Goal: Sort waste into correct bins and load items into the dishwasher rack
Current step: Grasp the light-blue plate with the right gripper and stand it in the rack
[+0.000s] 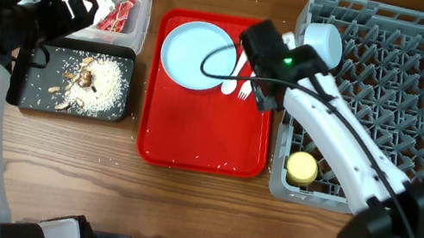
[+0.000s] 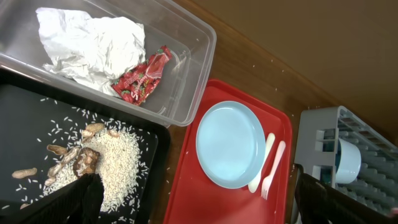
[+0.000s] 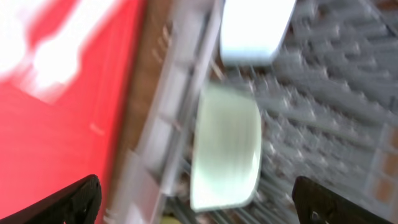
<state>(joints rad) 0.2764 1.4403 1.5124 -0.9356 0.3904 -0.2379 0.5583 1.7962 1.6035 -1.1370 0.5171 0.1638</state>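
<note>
The clear tub (image 1: pixel 141 1) holds the crumpled white napkin (image 2: pixel 93 40) and the red wrapper (image 2: pixel 142 78). The black tray (image 1: pixel 25 86) holds rice with brown scraps (image 1: pixel 100 82). The pale blue plate (image 1: pixel 197 53), white spoon (image 2: pixel 261 165) and fork (image 2: pixel 272 171) lie on the flat red tray (image 1: pixel 205 135). The grey rack (image 1: pixel 406 109) holds two bowls (image 3: pixel 258 28) (image 3: pixel 227 155) and the yellow cup (image 1: pixel 301 168). My left gripper (image 2: pixel 193 214) is open and empty above the bins. My right gripper (image 3: pixel 205 208) is open and empty at the rack's left edge, above the nearer bowl.
The wooden table (image 1: pixel 178 209) shows between the trays, with scattered rice grains. The right wrist view is blurred by motion. The right arm (image 1: pixel 338 150) stretches across the rack's left side and hides part of it.
</note>
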